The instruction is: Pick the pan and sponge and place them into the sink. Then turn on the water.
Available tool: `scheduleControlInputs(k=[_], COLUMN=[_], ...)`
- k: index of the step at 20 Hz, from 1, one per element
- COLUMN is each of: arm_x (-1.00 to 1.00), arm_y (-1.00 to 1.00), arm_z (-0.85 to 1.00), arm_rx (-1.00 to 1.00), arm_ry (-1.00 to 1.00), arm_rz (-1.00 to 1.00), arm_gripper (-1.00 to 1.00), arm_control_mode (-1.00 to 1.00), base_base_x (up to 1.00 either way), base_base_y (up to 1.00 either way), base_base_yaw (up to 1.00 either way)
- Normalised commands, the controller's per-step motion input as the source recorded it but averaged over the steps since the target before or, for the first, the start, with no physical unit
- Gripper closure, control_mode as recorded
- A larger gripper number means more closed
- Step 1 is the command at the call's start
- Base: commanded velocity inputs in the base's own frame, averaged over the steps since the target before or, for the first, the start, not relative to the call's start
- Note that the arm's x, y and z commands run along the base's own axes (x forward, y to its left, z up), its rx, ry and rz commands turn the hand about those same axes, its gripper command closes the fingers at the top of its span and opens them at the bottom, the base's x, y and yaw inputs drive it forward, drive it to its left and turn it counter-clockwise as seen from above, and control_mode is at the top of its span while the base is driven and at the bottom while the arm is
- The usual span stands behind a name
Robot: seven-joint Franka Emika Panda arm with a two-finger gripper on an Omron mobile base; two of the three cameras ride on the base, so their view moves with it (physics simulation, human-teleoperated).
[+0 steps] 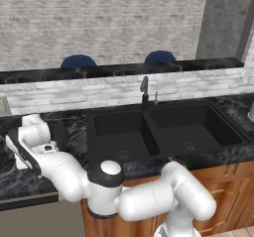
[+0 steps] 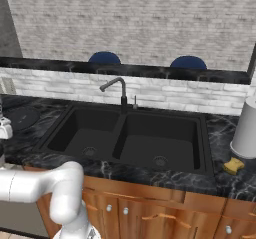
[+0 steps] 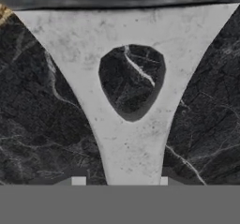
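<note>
Off toward nine o'clock in the left base view, stretched low and long over the tabletop [image 1: 15, 181]: upper arm swung out from the base at five o'clock, bent sharply at the dark elbow joint near six o'clock, then running leftward with the wrist turned down at the far end. Reaches well clear of the sink [image 1: 163, 132], out past its left basin.

Seen through the hand view, tool [image 3: 121, 181] pointed straight down at the pan's light grey handle [image 3: 131, 138]. Handle widening toward twelve o'clock, with a rounded hole at the centre showing dark marbled stone underneath. Fingertips [image 3: 78, 181] set one on each side of the handle's narrow end, at seven and five o'clock. Held wide; a sliver of gap on the seven o'clock side, the other tip right at the handle's edge. Not closed on anything.

Pan [image 2: 20, 117] flat on the tabletop at nine o'clock in the right base view, just left of the sink. Sponge [image 2: 233, 165] at four o'clock in that view, right of the sink, near the front edge and just beside a white cylinder [image 2: 247, 128]. Faucet [image 2: 117, 88] upright behind the divider between both basins, spout over the left one.
</note>
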Motion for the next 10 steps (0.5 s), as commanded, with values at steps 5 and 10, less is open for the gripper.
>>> scheduleControlInputs(k=[5,10], arm_x=[0.0,-0.25], arm_y=[-0.33,-0.75], arm_z=[0.05,0.36], arm_rx=[0.02,0.02], arm_ry=[0.04,-0.05], arm_rz=[-0.09,-0.29], arm_gripper=[1.0,1.0], arm_control_mode=[-1.0,-1.0], base_base_x=[0.0,0.0], base_base_y=[0.0,0.0], base_base_yaw=[0.0,0.0])
